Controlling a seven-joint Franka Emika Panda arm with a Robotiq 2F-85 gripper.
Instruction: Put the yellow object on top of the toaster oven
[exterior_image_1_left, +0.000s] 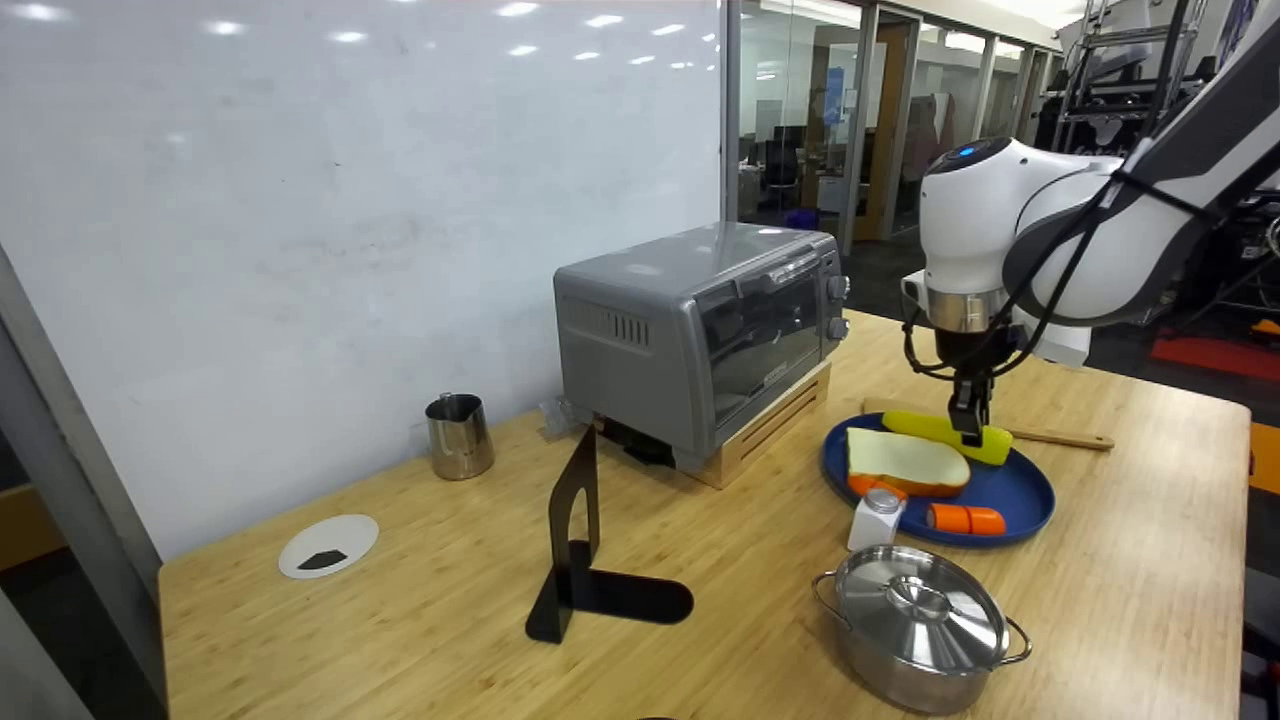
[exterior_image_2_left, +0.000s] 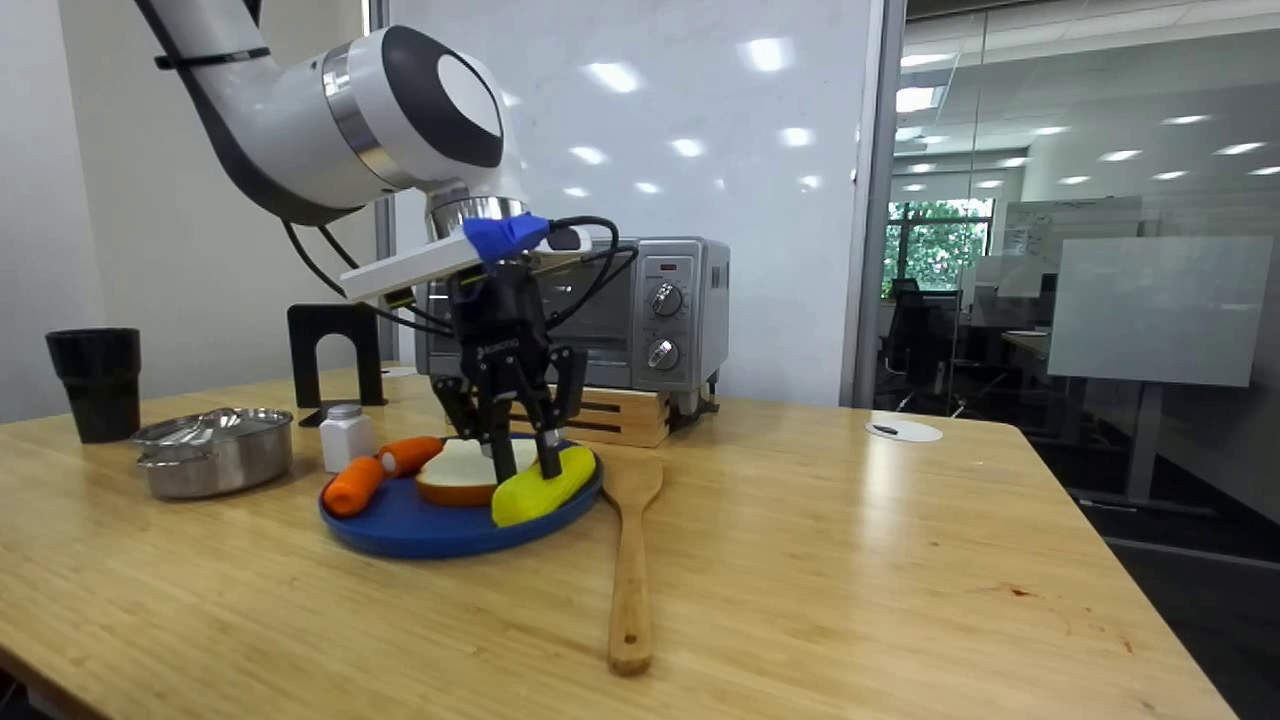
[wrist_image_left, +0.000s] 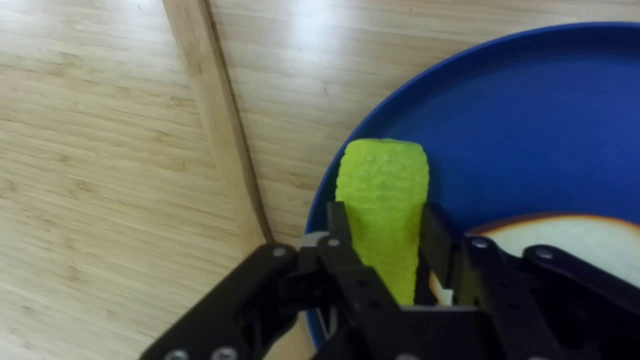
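Observation:
The yellow object, a bumpy corn cob (wrist_image_left: 382, 172), lies on the blue plate (wrist_image_left: 510, 130). It also shows in both exterior views (exterior_image_1_left: 925, 428) (exterior_image_2_left: 525, 500). My gripper (wrist_image_left: 383, 206) points down with one finger on each side of the cob. Both fingers appear to touch its sides, so the jaws look shut on it. The gripper shows in both exterior views (exterior_image_1_left: 970, 432) (exterior_image_2_left: 527, 470), low over the plate. The grey toaster oven (exterior_image_1_left: 640, 340) stands against the whiteboard on a wooden base; its door is closed. Its flat top (exterior_image_1_left: 700, 250) shows no object.
A bread slice (exterior_image_2_left: 470, 465) and orange carrot pieces (exterior_image_2_left: 355, 487) share the plate. A wooden spatula (exterior_image_2_left: 630, 570) lies beside it. A white shaker (exterior_image_1_left: 876, 520), lidded pot (exterior_image_1_left: 920, 640), black bookend (exterior_image_1_left: 572, 560), metal pitcher (exterior_image_1_left: 460, 440) and black cup (exterior_image_2_left: 98, 385) stand around.

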